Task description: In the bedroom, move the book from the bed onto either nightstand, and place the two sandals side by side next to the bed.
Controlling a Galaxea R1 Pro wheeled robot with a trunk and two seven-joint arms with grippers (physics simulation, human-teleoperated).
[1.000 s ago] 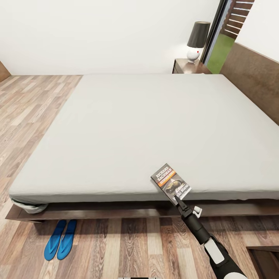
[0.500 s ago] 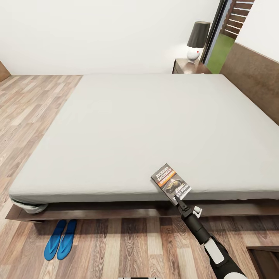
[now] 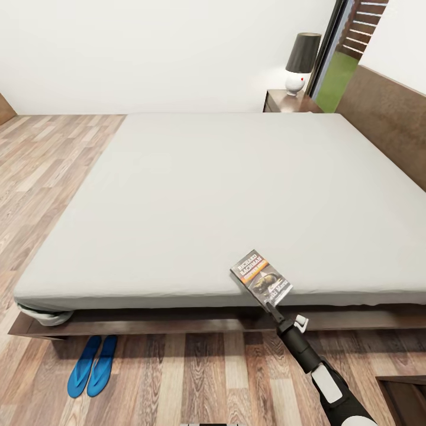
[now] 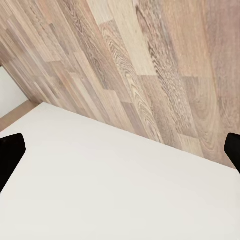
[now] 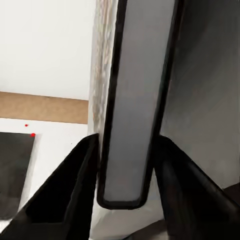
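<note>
Your right gripper is clamped on the book, which sits at the near edge of the bed, over the pale grey mattress where it meets the dark wooden frame. The book's long axis runs diagonally, from the gripped near corner up and away toward the robot's left, with the title end farthest from you. Its cover faces up: dark, with white lettering at the far end, an orange band below it, and a dark picture nearest the gripper. In the right wrist view the book appears edge-on as a thin grey slab held between the two dark fingers; the cover is hidden there. The two sandals lie side by side on the wood floor by the bed's near left corner, toes pointing away from the frame. Your left gripper has its fingertips spread wide over a white surface and floorboards. A nightstand carrying a lamp stands beyond the far side.
</note>
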